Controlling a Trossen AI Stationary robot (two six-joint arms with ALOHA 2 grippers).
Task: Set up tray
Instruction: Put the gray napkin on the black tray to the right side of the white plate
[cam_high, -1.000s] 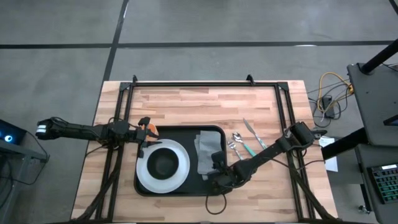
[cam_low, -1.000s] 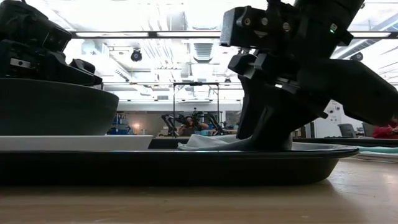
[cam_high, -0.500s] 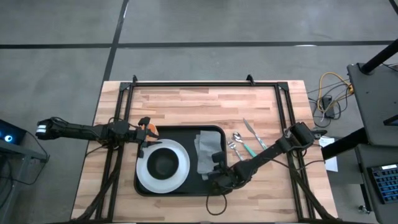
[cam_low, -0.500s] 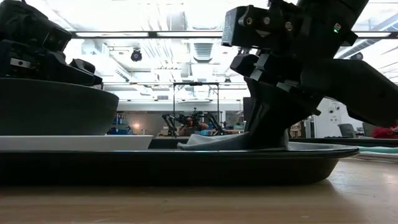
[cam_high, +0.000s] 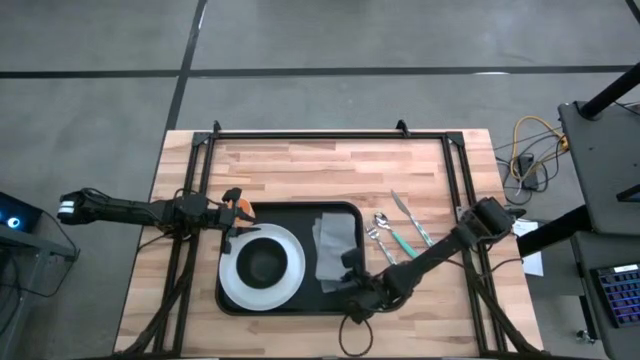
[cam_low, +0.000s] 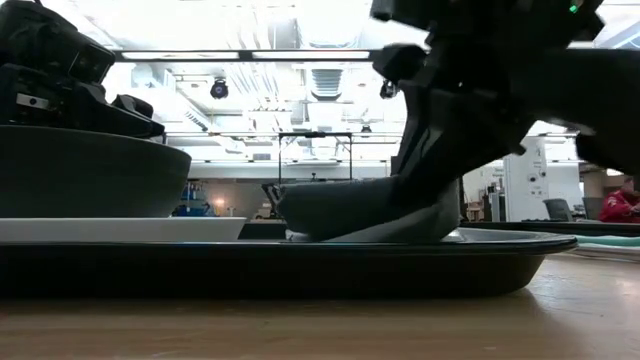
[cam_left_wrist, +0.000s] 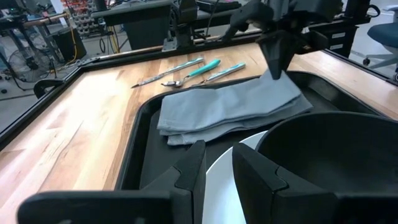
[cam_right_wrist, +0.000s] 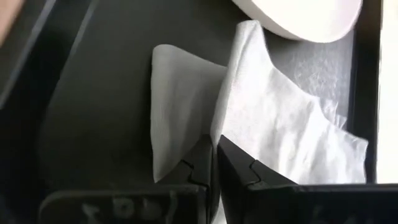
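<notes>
Lying flat, tray (cam_high: 290, 212) lengthwise left-right

Matt black tray (cam_high: 300, 213); woven cloth (cam_high: 333, 243); wood table (cam_high: 300, 170).

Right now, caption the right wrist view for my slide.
Right claw shut on the grey cloth's edge, lifting it inside the black tray.

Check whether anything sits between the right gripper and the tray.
Only the grey folded cloth. The right gripper, over the near right part of the tray, has its fingers shut on the cloth's near edge, lifting it off the tray floor. The left gripper waits at the plate's far-left rim.
</notes>
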